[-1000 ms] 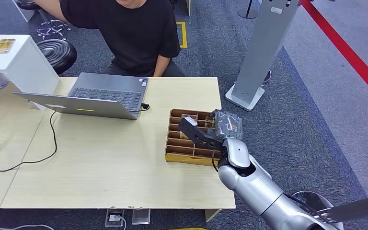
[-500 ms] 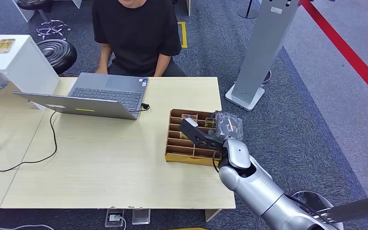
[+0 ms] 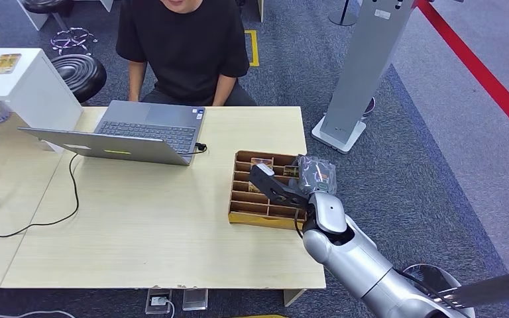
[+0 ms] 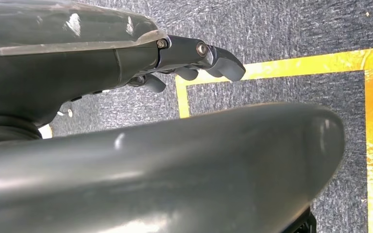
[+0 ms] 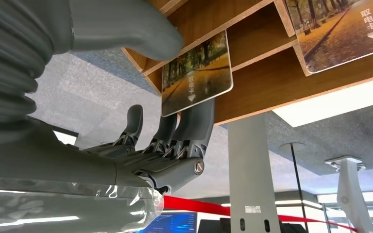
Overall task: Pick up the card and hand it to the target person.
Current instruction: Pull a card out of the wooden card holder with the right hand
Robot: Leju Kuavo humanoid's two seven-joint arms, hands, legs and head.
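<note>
We have our right hand point(image 3: 280, 190) down in the wooden tray point(image 3: 242, 211) at the table's point(image 3: 139, 225) right edge, and we judge the task barely begun: the card point(image 5: 197, 73) remains in its compartment, with the lift and the handover to the person point(image 3: 182, 46) at the far edge yet to do. The right wrist view shows what the head view cannot: thumb still short of one face of the card, fingers point(image 5: 194, 119) behind the other, no pinch on it yet. Another card point(image 5: 342, 31) sits in a neighbouring slot. Our left hand point(image 4: 189, 60) hangs over carpet, fingers open, holding nothing.
</note>
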